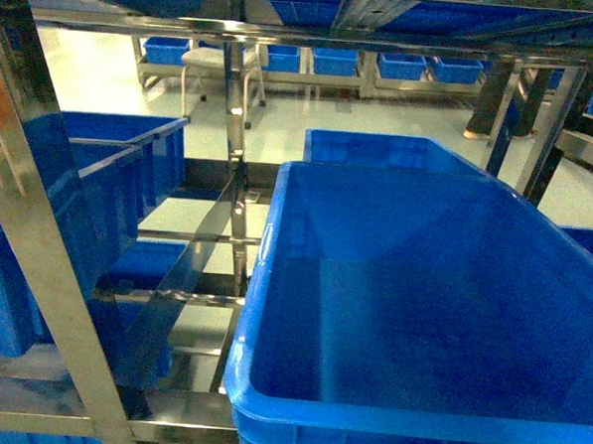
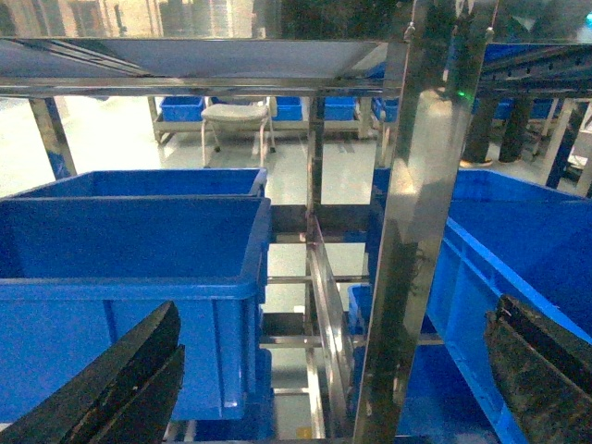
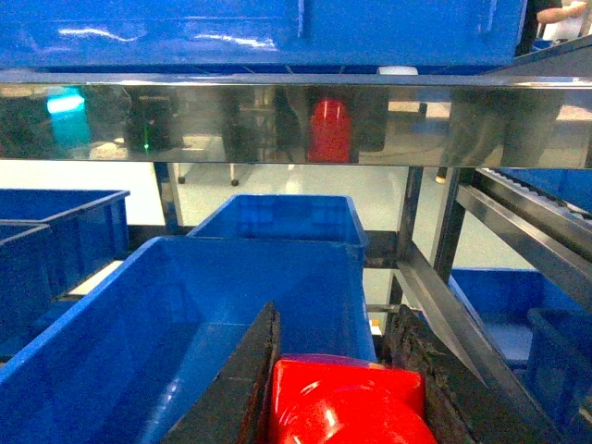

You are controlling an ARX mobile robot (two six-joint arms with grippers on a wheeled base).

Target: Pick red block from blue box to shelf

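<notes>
Across all three views stands the shiny stainless-steel shelf [image 1: 36,258] of upright posts and flat rails, with blue ribbed plastic crates [image 1: 421,308] resting on its tiers. In the head view the biggest crate fills the area from 3 to 6 o'clock, and its floor is bare. The blue box of the task is in plain view.

The right gripper [image 3: 342,388] sits at 6 o'clock of its wrist view, and its dark fingers [image 3: 242,379] are closed on the small red plastic block [image 3: 347,402] from both sides. I judge it is held high above the crate so it can pass to the steel rail [image 3: 277,120], where a red reflection appears at 12 o'clock.

The left gripper [image 2: 324,379] holds nothing; its fingers [image 2: 120,388] are wide apart, a post between them.
</notes>
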